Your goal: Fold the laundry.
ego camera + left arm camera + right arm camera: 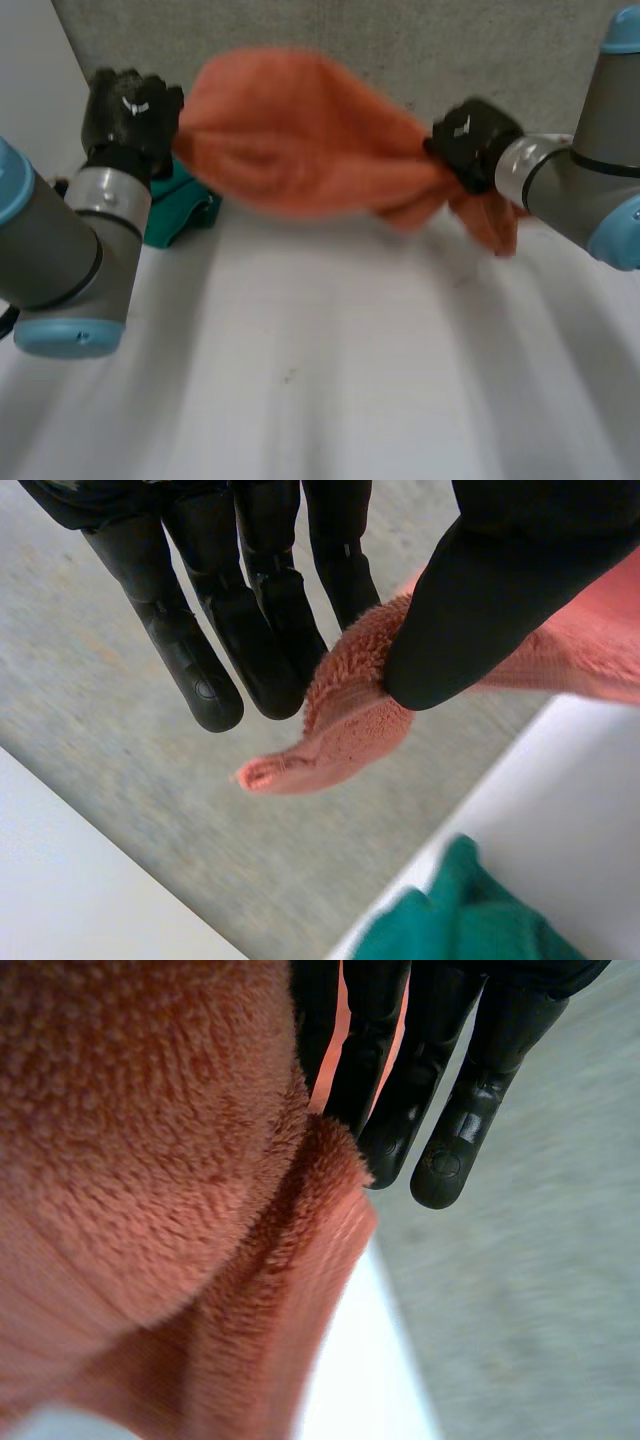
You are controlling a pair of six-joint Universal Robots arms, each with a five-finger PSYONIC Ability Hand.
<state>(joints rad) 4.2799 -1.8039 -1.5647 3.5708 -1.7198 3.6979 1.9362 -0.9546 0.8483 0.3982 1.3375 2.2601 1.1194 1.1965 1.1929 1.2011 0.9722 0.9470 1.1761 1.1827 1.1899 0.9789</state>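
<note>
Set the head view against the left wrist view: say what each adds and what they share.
Head view adds the right hand gripping one end of the orange towel. Left wrist view adds the left hand pinching a towel corner between thumb and straight fingers. Both share the left hand, towel, green cloth and white table.

Head view: my left arm [105,200] and the orange towel [300,135] hide most of the green cloth [182,208]. Right wrist view: the towel covers the thumb of my right hand [445,1110]. Left wrist view: the frame edge cuts off the green cloth.
</note>
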